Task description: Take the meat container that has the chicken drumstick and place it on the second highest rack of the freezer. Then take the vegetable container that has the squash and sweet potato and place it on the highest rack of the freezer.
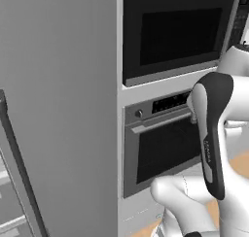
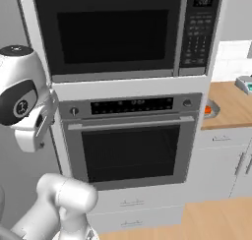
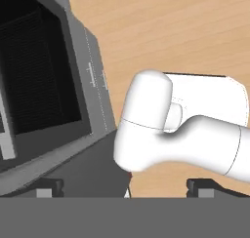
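Kitchen wall: freezer [image 1: 58, 110] upright, long axis vertical, beside oven [image 2: 130, 140]; jaws [image 3: 124, 186] apart, empty.

The hand [image 3: 125, 186] points down at the floor [image 3: 171, 32], its fingers spread wide, with the wall oven [image 3: 41, 76] to its left. In the right base view a microwave [image 2: 113, 30] sits above that oven, a worktop [image 2: 231, 106] to their right

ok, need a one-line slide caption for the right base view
Robot base facing the black-glass wall oven beneath a built-in microwave, wooden counter at right, white arm folded in the foreground.
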Robot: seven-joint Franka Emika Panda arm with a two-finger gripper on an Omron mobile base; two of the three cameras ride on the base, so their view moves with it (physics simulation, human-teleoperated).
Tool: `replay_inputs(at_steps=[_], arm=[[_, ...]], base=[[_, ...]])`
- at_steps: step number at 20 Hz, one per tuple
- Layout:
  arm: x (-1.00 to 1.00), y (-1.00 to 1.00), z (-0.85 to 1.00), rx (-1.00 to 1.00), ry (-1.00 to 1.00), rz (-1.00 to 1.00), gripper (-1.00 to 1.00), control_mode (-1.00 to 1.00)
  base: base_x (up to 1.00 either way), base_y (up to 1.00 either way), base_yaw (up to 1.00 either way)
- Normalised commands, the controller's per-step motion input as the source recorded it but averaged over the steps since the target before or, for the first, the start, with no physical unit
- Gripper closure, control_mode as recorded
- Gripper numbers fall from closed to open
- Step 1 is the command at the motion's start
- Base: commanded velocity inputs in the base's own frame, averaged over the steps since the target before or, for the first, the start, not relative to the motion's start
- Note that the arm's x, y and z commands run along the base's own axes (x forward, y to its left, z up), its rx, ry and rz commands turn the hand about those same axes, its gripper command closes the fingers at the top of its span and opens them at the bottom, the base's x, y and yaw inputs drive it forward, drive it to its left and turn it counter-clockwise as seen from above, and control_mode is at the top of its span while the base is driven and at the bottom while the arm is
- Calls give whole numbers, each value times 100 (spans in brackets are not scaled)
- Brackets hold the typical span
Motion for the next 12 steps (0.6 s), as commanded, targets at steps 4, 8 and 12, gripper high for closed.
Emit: replay_inputs(at_steps=[4, 8, 12], arm=[[0, 0, 0, 0, 0, 0, -100, 100], [0, 0, 0, 0, 0, 0, -100, 100], [0, 0, 0, 0, 0, 0, -100, 100]], base=[[0, -100, -57], [7, -100, -56], [38, -96, -38]])
